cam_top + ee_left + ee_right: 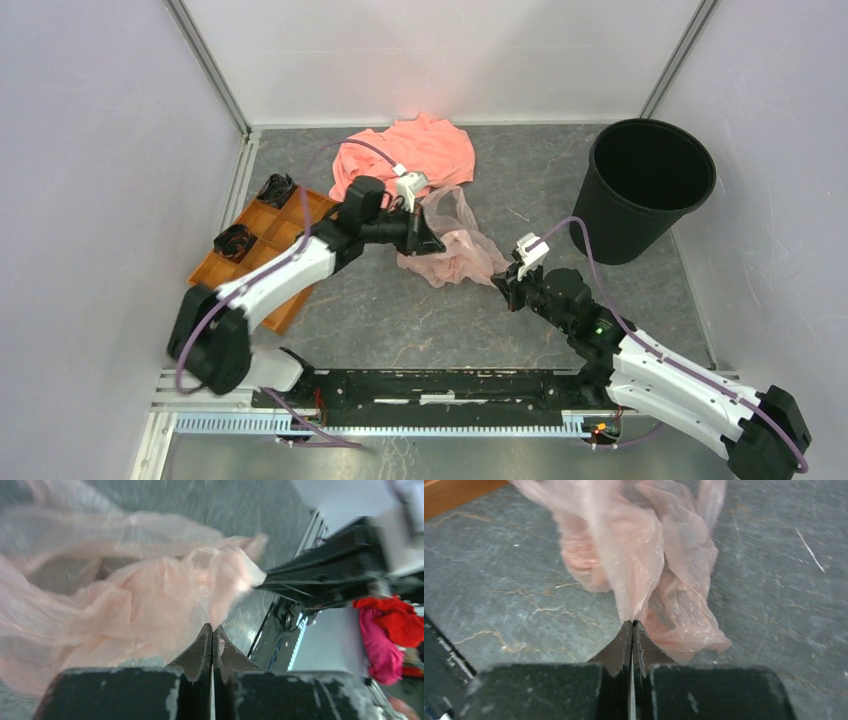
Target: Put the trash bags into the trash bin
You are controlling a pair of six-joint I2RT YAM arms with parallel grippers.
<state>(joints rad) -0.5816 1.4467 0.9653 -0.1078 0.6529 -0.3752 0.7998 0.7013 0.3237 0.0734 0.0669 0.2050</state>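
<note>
**Left gripper (pixel 436 243) and right gripper (pixel 502 284) both pinched shut, nothing in the bin yet**

In the left wrist view we see the left gripper (pixel 211 630) with its two black fingers pressed together. The thin, translucent pale pink plastic film trash bag (pixel 140 610) runs right down to their tips, so we judge it clamped on a fold of that film. The right gripper (pixel 632 627) is the same in its own view: the jaws meet, and a strip of the trash bag (pixel 634 555) rises straight from the tips.

From above, the trash bag (pixel 460 255) hangs crumpled above the grey stone-patterned table (pixel 400 330), between the two grippers. It is just in front of the opaque salmon-orange fabric cloth (pixel 420 150) and well apart from the round black plastic trash bin (pixel 620 235) at the far right. The orange compartment tray (pixel 268 222) sits to the left, under the left arm.

We judge the task to be past the lift. The film is caught at two places, but the bag has not been carried towards the bin, and what shows of the bin's inside is only dark. The carry to the right, the drop over the rim and the release are all left to do.

The bag's long axis runs diagonally above the table. One end is far and to the left, near the cloth, and the other is near and to the right, at the right gripper. We cannot tell where its mouth points.
</note>
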